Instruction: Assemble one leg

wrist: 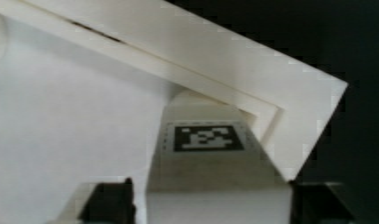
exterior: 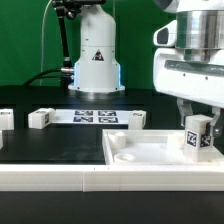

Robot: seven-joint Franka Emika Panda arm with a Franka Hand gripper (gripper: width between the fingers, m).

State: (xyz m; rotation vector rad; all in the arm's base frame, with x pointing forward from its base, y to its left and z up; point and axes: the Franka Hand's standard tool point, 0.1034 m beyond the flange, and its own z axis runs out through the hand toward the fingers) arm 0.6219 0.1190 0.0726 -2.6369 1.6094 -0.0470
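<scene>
My gripper (exterior: 197, 124) is opening around a leg (exterior: 197, 137), a small white block with a black-and-white tag. The leg is upright at the corner of the large flat white tabletop (exterior: 150, 155) at the exterior view's right. Whether the leg's lower end touches the tabletop I cannot tell. In the wrist view the leg (wrist: 207, 150) runs between my two dark fingers (wrist: 111, 202), with its tag facing the camera. The tabletop (wrist: 79, 120) and its raised corner edge lie beneath it.
Another leg (exterior: 40, 117) lies at the exterior view's left, one more (exterior: 133, 120) behind the tabletop and a third (exterior: 3, 119) at the left edge. The marker board (exterior: 97, 116) lies in front of the arm's base (exterior: 96, 60). A white wall (exterior: 50, 178) runs along the front.
</scene>
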